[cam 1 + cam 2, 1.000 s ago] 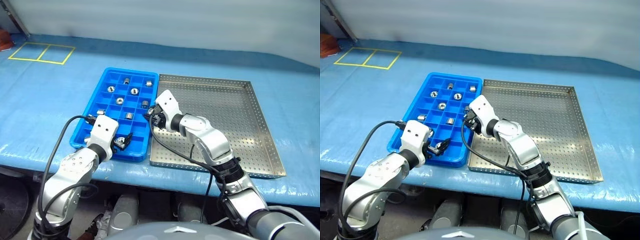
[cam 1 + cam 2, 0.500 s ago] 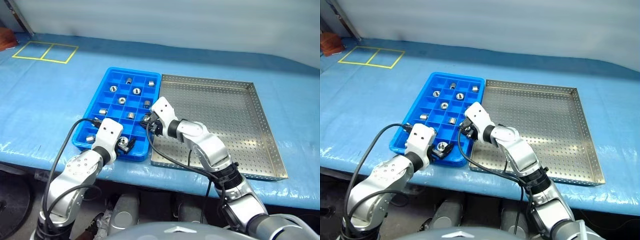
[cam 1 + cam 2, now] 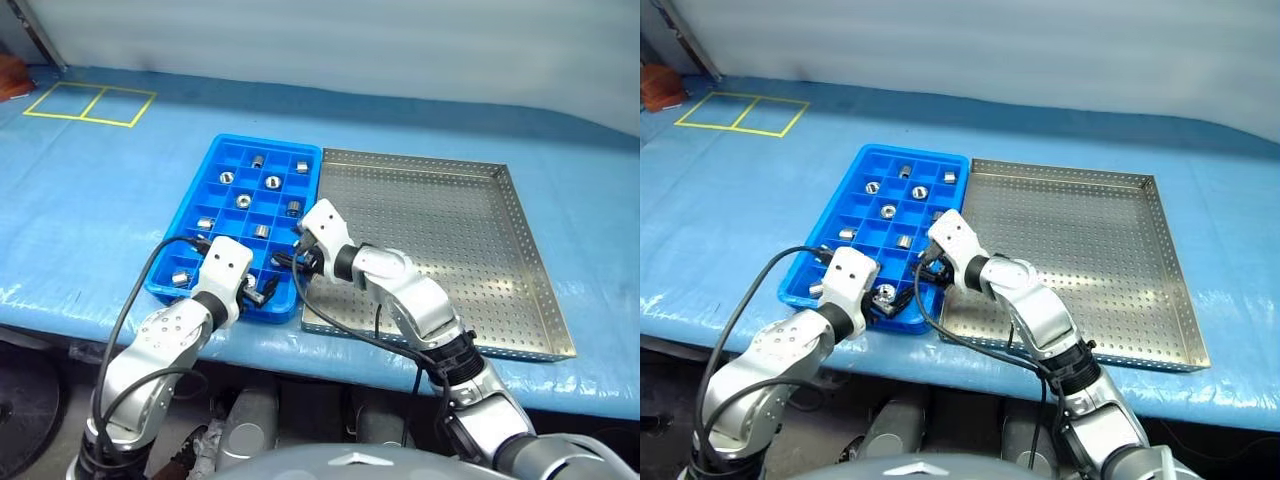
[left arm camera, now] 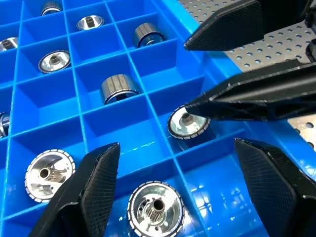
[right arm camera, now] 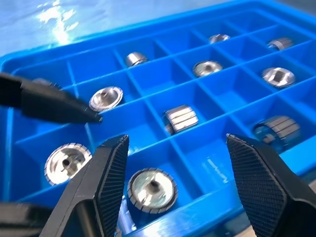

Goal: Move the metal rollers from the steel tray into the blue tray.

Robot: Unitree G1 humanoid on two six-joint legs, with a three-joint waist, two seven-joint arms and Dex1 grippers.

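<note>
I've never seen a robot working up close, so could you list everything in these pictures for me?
metal rollers: at least ten, silvery, in the blue tray's compartments
blue tray: one, bright blue, left of the steel tray, touching it
steel tray: one, shiny grey, perforated, on the table
table cover: one, blue
tape squares: two, yellow outlines, far left
reddish object: one, far left edge, unclear
left gripper: black fingers, open, over the blue tray's near corner
right gripper: black fingers, open, over the same corner
</note>
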